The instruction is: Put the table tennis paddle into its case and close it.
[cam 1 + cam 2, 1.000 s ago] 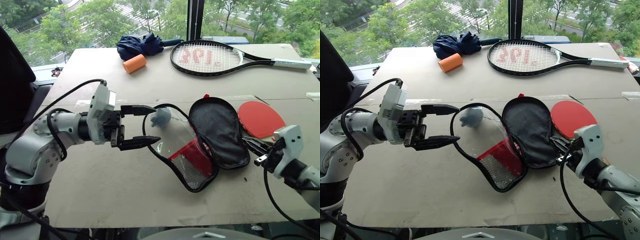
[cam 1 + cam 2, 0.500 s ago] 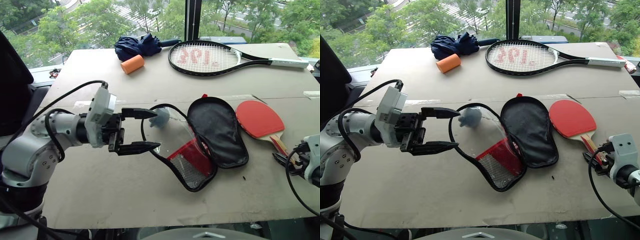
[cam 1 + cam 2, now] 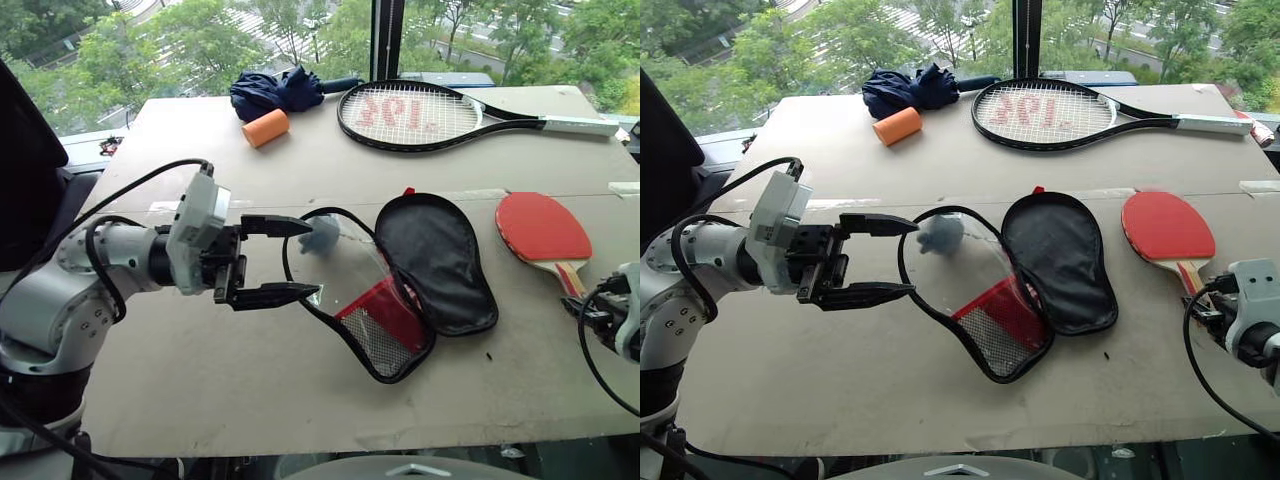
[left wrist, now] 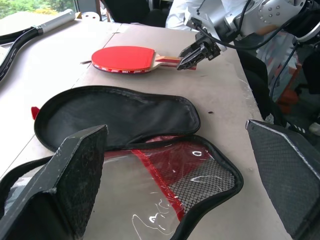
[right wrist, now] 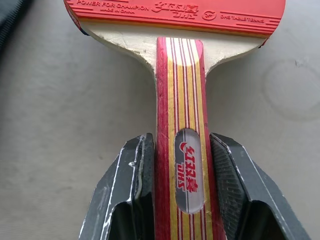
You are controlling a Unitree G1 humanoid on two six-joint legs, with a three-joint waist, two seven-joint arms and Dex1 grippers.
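Right end effector point(image 5: 182, 187) clamps paddle point(image 3: 1167, 227) handle near table point(image 3: 890, 380) edge.

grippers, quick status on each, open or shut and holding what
Left gripper: open, holding nothing, at the edge of the case.
Right gripper: shut on the table tennis paddle, clamping its handle.

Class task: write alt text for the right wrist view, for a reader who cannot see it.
The right gripper is shut on the paddle's striped wooden handle, one black finger on each side. The red face lies beyond, flat on the grey table.
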